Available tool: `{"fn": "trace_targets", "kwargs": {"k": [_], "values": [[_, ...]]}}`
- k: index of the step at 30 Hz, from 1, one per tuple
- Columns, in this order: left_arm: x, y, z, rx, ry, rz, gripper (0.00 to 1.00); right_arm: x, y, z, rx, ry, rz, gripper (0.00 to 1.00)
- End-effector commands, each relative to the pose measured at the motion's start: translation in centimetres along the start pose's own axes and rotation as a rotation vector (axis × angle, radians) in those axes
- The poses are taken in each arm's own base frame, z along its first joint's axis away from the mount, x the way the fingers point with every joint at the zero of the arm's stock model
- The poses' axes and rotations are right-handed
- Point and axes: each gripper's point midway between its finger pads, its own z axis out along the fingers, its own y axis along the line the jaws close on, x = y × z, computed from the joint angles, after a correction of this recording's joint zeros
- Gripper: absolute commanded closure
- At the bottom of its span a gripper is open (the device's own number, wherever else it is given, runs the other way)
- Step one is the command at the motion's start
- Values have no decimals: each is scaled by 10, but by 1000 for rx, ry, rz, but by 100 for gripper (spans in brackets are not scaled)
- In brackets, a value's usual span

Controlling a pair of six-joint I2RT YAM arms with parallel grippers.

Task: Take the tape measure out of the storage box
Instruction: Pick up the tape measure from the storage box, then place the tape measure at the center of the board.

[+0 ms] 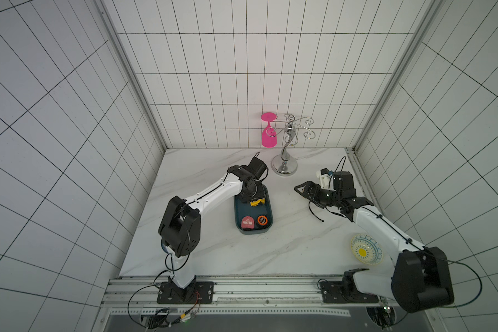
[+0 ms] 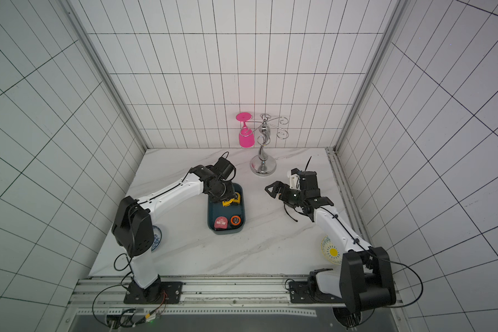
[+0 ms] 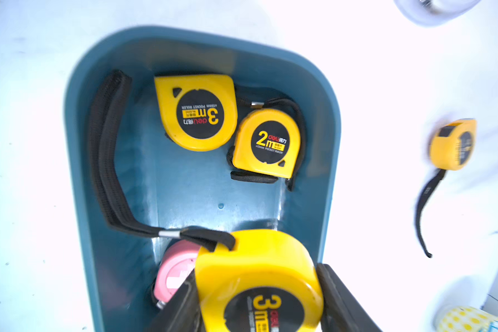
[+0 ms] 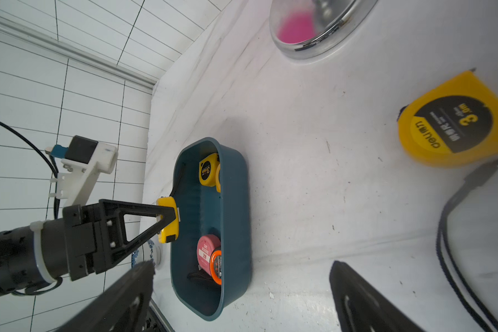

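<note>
6 tape measures are what we are counting: 4 yellow, 1 pink, 1 orange and black. Our left hand is clenching 1 yellow tape measure between its 2 fingers, lifted off the floor of the storage box to about rim level, within the box's outline in both top views. Its wrist strap is trailing down along the box wall. Its label is reading "3m" and "deli".

4 others are lying inside the box. At 1 end a yellow 3m case, marked "deli" and "POCKET RULER", is touching a yellow 2m case, also "deli". At the opposite end a pink case is reading "TAPE MEASURE 2M", with the orange case just beside it, its writing too small for us to read.

The 6th tape measure, yellow and marked "deli" and "3m", is lying on the white bench outside the box. It is near our right hand, which is hanging released, fingers wide apart, gripping nothing.

We are also seeing 2 patterned bowls, 1 yellow bowl and 1 blue bowl, plus 1 pink wine glass hanging upside down on 1 chrome rack.
</note>
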Motion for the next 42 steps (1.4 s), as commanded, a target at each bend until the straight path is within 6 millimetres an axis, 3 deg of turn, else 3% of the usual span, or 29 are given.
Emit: {"fn": "trace_targets", "kwargs": {"k": [1, 8, 13, 18, 26, 33, 42], "values": [[-20, -15, -38, 80, -81, -32, 100, -11, 25, 5, -54, -41, -64, 1], [-36, -39, -90, 217, -165, -48, 100, 4, 55, 20, -112, -28, -152, 1], [-45, -48, -111, 268, -208, -70, 100, 9, 78, 28, -145, -58, -215, 1], [-49, -53, -114, 305, -224, -128, 100, 12, 98, 34, -166, -131, -274, 1], [-38, -58, -111, 395, -214, -260, 100, 19, 127, 45, -239, -200, -389, 1], [-34, -62, -113, 445, -209, -289, 100, 20, 136, 54, -291, -199, -403, 0], [-25, -70, -110, 500, -158, -305, 100, 21, 146, 57, -364, -202, -410, 15]]}}
